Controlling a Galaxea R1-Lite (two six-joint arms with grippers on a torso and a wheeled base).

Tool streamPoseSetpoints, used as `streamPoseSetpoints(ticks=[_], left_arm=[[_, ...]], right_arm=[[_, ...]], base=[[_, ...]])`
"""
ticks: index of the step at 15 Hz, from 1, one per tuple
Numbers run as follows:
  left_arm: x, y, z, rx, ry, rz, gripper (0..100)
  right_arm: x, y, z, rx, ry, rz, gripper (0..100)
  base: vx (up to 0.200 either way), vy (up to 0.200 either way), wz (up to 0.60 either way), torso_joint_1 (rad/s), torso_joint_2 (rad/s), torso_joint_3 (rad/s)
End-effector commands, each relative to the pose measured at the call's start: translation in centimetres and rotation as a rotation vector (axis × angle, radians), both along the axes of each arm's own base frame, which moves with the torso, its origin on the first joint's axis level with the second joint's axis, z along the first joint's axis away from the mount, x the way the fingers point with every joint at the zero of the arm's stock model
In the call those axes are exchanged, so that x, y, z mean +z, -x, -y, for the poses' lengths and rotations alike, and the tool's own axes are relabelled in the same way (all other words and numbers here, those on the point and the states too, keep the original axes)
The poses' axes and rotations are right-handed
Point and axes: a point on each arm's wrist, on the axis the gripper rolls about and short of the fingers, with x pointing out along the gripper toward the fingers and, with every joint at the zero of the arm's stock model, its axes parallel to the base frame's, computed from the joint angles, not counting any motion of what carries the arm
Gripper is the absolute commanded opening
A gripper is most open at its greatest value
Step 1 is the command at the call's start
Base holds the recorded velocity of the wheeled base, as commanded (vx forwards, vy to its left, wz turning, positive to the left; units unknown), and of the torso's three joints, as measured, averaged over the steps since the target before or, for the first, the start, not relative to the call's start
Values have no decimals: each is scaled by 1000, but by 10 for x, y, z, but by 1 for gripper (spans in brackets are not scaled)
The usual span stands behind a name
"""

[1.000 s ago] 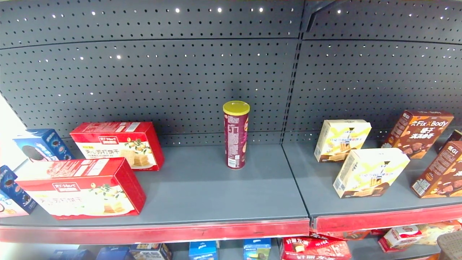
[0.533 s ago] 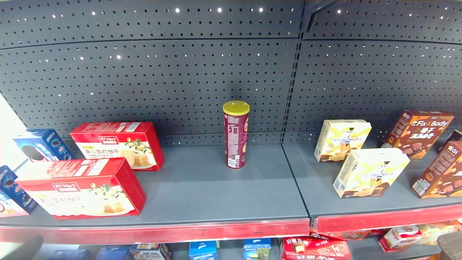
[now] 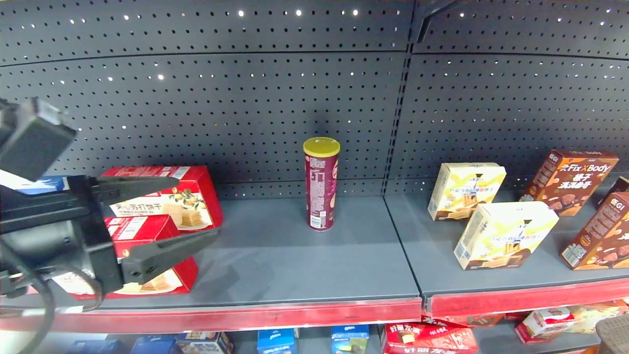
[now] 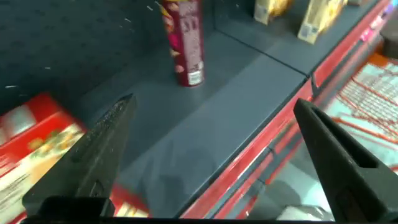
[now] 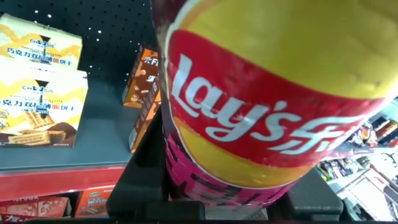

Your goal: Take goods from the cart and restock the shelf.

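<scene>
A maroon chips can (image 3: 321, 184) with a yellow lid stands upright near the back of the grey shelf (image 3: 295, 265); the left wrist view has the same can (image 4: 185, 43). My left gripper (image 3: 196, 206) hangs open at the shelf's left front, in front of the red cracker boxes (image 3: 162, 194), with nothing between its fingers (image 4: 93, 149). In the right wrist view a second chips can (image 5: 249, 99) stands close up, and my right gripper (image 5: 230, 186) is shut on its lower part. Behind it are the shelf's yellow boxes (image 5: 37, 93).
Yellow wafer boxes (image 3: 506, 233) and brown boxes (image 3: 570, 179) stand on the shelf's right section. Bare shelf lies around the standing can. A red lip (image 3: 245, 317) edges the shelf front, with more goods on the shelf below (image 3: 427, 339). Red wire mesh (image 4: 376, 78) lies below the shelf edge.
My left arm has risen into the head view from the lower left, and its open gripper now covers part of the front red box. The goods on the shelf have not moved.
</scene>
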Motion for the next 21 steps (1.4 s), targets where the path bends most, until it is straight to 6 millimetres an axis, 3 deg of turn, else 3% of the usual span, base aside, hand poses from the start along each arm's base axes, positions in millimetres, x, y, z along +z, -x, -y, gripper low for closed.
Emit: streamPoseSetpoints(ticks=[1, 8, 13, 17, 21], left_arm=[[-19, -46, 17, -15, -35, -110, 100], [-46, -95, 47, -62, -56, -170, 100], [-51, -121, 75, -50, -17, -212, 100], [-65, -135, 84, 26, 15, -261, 100], [-66, -155, 92, 59, 17, -246, 100]], right_arm=[[0, 0, 0, -2, -1, -3, 0], [1, -5, 1, -1, -3, -24, 0], [4, -7, 2, -1, -4, -27, 0], [5, -7, 2, -1, -3, -22, 0], [7, -9, 2, -3, -5, -29, 0]], base=[[0, 0, 0, 0, 0, 0], [0, 0, 0, 0, 0, 0], [0, 0, 0, 0, 0, 0], [0, 0, 0, 0, 0, 0], [0, 0, 0, 0, 0, 0]])
